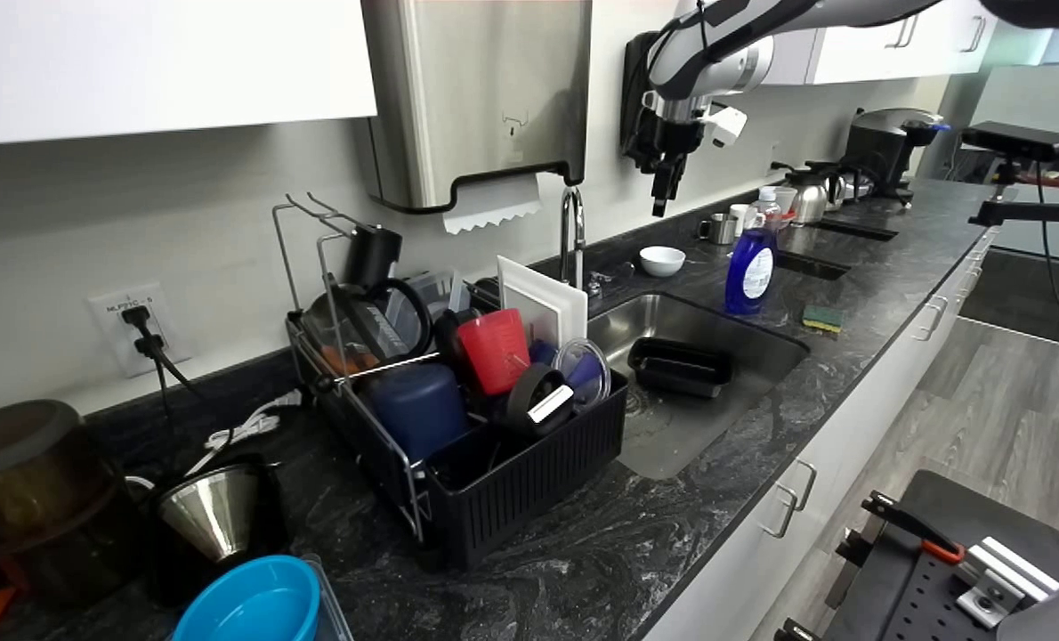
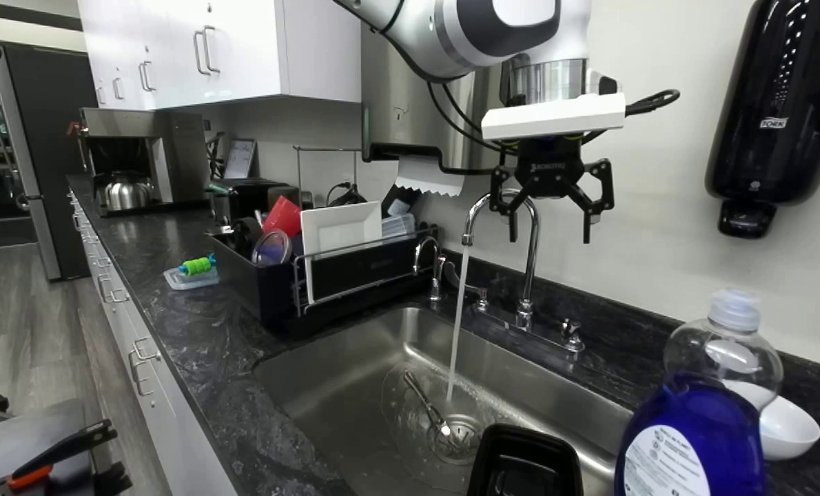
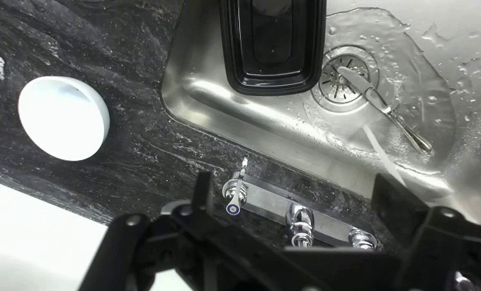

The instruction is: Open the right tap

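Firstly, right tap, qty 1: chrome lever, blue-ringed end, on faucet base plate btwn spout & wht bowl, just beside sink. Fingers, qty 2: spread wide, nothing held; higher than tap, well apart from it. Water: running from spout into sink. In sink: blk tray; knife, blade over drain. Also: blue-filled btl., on table beside sink, in both exterior views.
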Robot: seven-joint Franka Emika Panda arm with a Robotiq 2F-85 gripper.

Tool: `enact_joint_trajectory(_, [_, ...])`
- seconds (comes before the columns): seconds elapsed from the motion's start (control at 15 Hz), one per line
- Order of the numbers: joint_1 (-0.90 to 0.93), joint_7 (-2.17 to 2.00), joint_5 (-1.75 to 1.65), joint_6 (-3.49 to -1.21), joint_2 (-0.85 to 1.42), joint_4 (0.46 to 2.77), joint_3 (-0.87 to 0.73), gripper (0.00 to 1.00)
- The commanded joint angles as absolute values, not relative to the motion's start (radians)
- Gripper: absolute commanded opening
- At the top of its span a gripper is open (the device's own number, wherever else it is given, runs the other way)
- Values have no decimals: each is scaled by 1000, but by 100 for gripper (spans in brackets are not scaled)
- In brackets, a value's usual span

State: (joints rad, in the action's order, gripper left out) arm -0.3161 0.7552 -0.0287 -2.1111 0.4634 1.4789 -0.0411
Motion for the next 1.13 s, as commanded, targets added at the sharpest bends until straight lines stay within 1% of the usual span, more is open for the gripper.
enact_joint_trajectory(0.0, [-293, 735, -52, -2118, 370, 1583, -66, 100])
enact_joint_trajectory(0.67, [-269, 699, -55, -2114, 208, 1755, -95, 100])
enact_joint_trajectory(0.73, [-267, 694, -55, -2109, 199, 1763, -98, 100])
enact_joint_trajectory(0.8, [-270, 716, -41, -2107, 236, 1716, -96, 100])
enact_joint_trajectory(1.07, [-269, 715, -40, -2108, 233, 1720, -98, 100])
